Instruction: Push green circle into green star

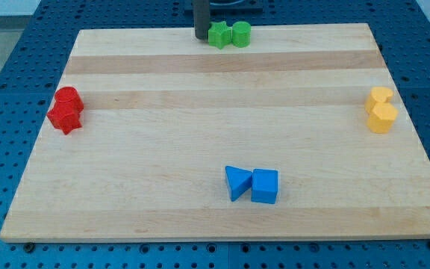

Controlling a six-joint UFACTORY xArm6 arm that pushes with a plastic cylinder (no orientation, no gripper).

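Green circle [240, 33] touches green star [219, 35] at board's [125, 194] top edge.

Bright, even light falls from overhead on the pale wooden desk [215, 97]. Shadows are short and soft, hugging the bases of the blocks. No glare shows. Focus is sharp throughout, and the desk's edges look straight.

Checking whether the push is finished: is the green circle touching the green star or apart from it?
Touching, as far as the view shows: the green circle sits against the green star with no gap visible. My tip is at the star's left.
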